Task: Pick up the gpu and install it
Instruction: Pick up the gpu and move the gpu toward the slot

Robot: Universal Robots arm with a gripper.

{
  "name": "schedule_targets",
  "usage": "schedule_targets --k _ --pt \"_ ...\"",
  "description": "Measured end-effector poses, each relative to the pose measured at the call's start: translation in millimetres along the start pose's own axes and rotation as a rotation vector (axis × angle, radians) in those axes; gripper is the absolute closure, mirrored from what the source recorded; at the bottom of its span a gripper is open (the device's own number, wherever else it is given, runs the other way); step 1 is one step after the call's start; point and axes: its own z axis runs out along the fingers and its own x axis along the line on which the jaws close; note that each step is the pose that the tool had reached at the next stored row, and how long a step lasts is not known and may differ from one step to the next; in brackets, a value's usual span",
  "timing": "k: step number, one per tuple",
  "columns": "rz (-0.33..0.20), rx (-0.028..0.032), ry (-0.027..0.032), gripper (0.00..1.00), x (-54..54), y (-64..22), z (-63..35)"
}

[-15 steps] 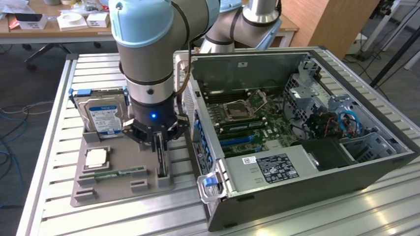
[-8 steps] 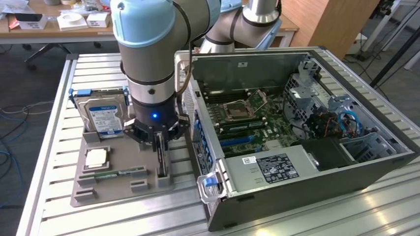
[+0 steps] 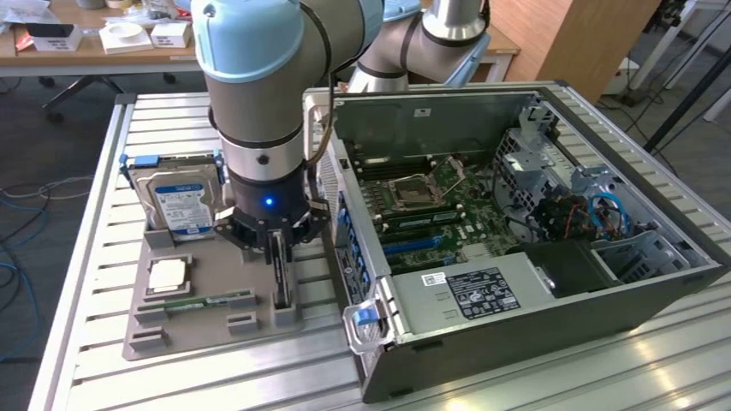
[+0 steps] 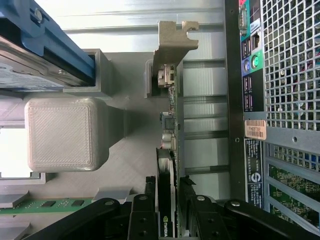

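1. The gpu (image 3: pixel 281 287), a thin black expansion card with a silver metal end bracket, stands on edge in the grey plastic tray (image 3: pixel 205 330), just beside the open computer case (image 3: pixel 537 334).
2. The gripper (image 4: pixel 169 192) is directly above it, jaws pinching both flat faces. The card's long axis lies square to the closing direction.
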Motion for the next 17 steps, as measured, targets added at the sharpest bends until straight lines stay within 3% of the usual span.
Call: schedule_targets --k 10,12,17 --pt "0.000 0.0000 0.0001 0.67 0.1 0.0 0.0" --pt "0.000 0.0001 0.0001 0.74 0.2 0.0 0.0" --pt "0.000 0.0000 0.0001 0.74 0.1 0.0 0.0"
